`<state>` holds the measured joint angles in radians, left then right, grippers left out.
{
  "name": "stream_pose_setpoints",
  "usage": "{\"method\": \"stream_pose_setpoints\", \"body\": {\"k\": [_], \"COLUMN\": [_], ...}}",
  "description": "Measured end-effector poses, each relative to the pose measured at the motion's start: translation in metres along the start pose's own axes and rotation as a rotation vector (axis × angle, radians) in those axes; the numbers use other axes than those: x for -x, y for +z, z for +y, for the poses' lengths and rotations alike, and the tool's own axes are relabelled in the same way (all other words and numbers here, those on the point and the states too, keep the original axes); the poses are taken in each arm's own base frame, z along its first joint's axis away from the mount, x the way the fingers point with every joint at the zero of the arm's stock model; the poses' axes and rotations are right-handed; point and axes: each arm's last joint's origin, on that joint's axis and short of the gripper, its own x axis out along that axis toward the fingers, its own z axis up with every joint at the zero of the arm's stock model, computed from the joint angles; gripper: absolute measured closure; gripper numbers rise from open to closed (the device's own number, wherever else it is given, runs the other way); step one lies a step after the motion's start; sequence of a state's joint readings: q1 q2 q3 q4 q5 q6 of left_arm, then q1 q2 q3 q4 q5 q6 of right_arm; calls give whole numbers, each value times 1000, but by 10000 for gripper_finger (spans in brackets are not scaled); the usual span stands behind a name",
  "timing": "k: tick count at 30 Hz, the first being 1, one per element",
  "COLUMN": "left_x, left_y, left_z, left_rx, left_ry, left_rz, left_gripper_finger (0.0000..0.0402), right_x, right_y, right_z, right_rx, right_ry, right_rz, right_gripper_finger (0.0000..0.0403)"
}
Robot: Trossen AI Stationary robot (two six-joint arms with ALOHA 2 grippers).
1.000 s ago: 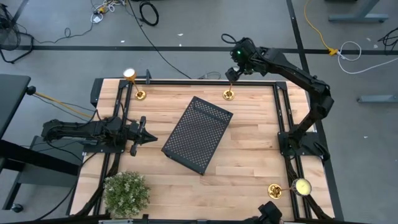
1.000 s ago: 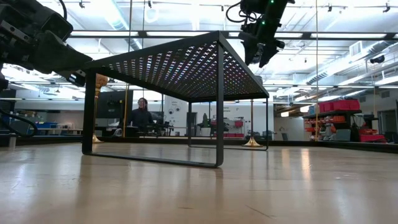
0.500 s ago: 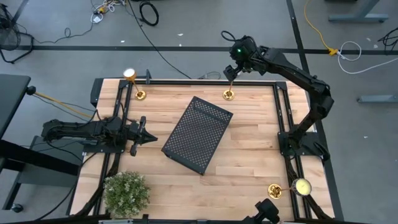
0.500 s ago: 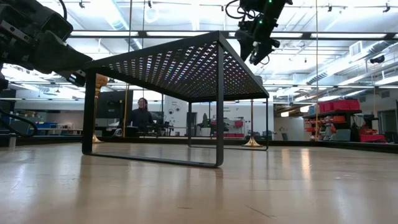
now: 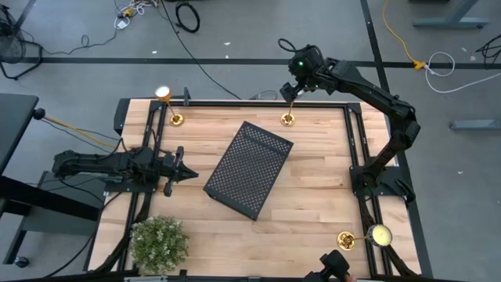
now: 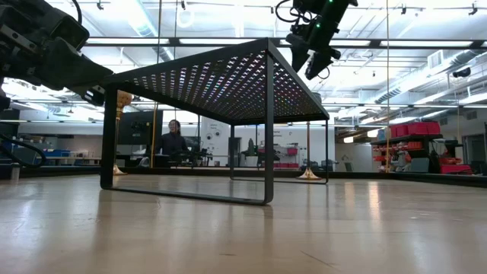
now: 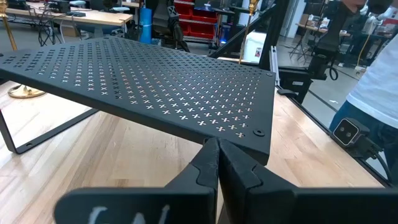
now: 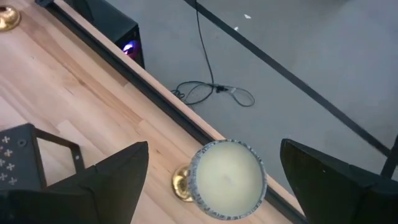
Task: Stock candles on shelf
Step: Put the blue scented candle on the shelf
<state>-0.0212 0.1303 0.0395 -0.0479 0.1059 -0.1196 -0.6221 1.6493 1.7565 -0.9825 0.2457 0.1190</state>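
Right end effector (image 8: 211,180) above candle (image 8: 227,179)

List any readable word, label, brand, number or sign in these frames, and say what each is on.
None can be read.
Left gripper: pale marks on its body at the left wrist view's bottom edge, too blurred and cut off to read.
Shelf, the three candles (one at), the plant and the table: no lettering visible.
Room behind, low view: any signs too small to read.
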Motion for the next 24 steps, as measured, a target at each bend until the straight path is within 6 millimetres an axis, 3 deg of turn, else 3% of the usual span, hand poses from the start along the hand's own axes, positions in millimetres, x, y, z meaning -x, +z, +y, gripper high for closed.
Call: {"method": "stream_pose_setpoints", "body": {"k": [11,16,24], "left_x": [0,0,0], "left_y": [0,0,0], "left_z": [0,0,0], "left_rx": [0,0,0], "left_ry": [0,0,0], "left_rz": [0,0,0], "left_gripper_finger": [387,387,387], "right_x": [0,0,0], "right_y": [-2,-2,-2], "right_z": [-5,-5,-5], "right_rx": [-60,-79,-46], "right_ry": [-149,-160,-155], "right_rz": [2,3,6], "right_gripper_finger": [31,6,14]}}
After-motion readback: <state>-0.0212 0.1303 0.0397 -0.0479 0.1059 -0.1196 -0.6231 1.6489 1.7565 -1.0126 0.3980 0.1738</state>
